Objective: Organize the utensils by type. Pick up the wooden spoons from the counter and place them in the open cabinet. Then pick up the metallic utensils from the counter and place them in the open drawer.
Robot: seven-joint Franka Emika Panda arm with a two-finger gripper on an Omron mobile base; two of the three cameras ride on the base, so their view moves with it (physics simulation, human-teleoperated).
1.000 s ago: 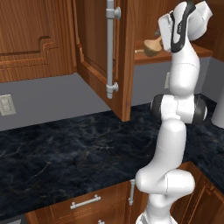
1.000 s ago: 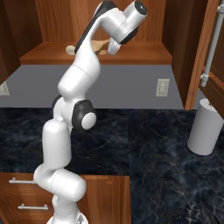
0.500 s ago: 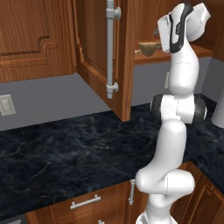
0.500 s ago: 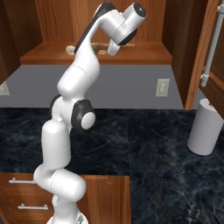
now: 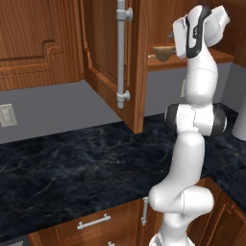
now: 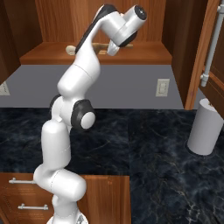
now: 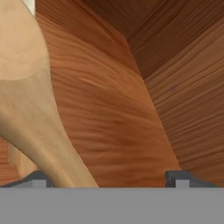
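Open cabinet (image 6: 57, 54): brown wood, its shelf set at the height of the gripper, which is reached inside over the shelf floor. Its door (image 5: 103, 62) is swung wide, well to the left of the gripper in the left base view, and carries a long grey handle (image 5: 122, 50).

Worktop (image 5: 72, 168): dark marbled stone, well below the gripper. Drawer fronts with grey pulls are seen beneath its edge.

Grey cylinder (image 6: 204, 127): stood upright on the worktop, far below and to the right of the gripper in the right base view.

Wooden spoon (image 7: 30, 92): pale wood, laid on the cabinet shelf. In the hand view its bowl and handle are seen close ahead, running down toward the left fingertip; whether tip and spoon touch cannot be told. In the right base view its rounded end (image 6: 70, 50) is seen on the shelf just beyond the arm, to the left of the gripper.

Gripper (image 7: 109, 177): jaws spread wide, nothing clasped between them. Fingertips (image 7: 177, 178) are seen dark and well apart.
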